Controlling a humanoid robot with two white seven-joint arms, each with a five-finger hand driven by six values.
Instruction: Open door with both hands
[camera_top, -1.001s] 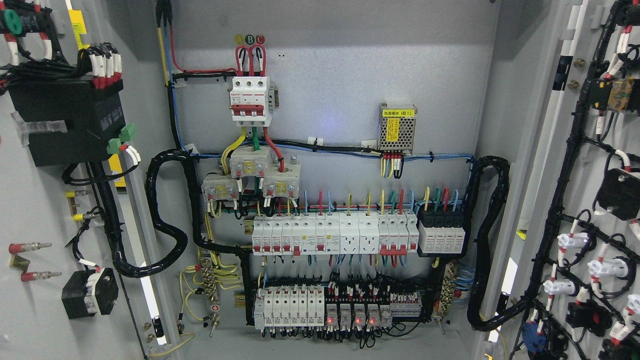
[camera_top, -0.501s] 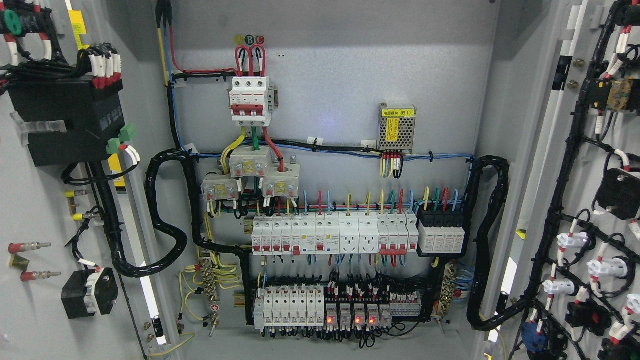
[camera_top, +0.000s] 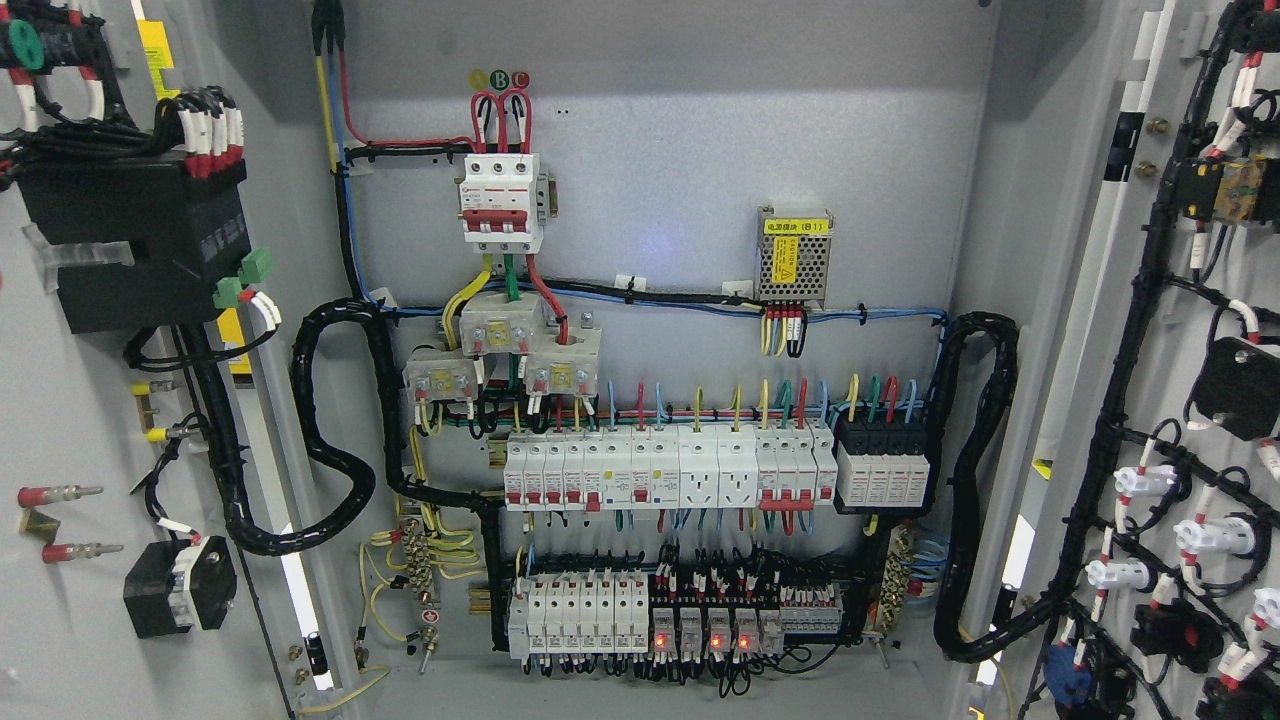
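Note:
An electrical cabinet fills the head view with both doors swung wide. The left door (camera_top: 70, 420) shows its inner face with black components and wiring. The right door (camera_top: 1110, 330) shows its inner face with black cable bundles and white connectors. Between them the grey back panel (camera_top: 680, 160) carries a red-and-white main breaker (camera_top: 502, 196), rows of white breakers (camera_top: 670, 468) and a lower row with red lights (camera_top: 705, 630). Neither hand nor arm appears anywhere in the view.
A metal power supply with a yellow label (camera_top: 795, 255) sits at the panel's upper right. Thick black conduits loop at the left (camera_top: 330, 470) and right (camera_top: 980, 480) of the panel. Yellow-green earth wires (camera_top: 420, 570) cluster at lower left.

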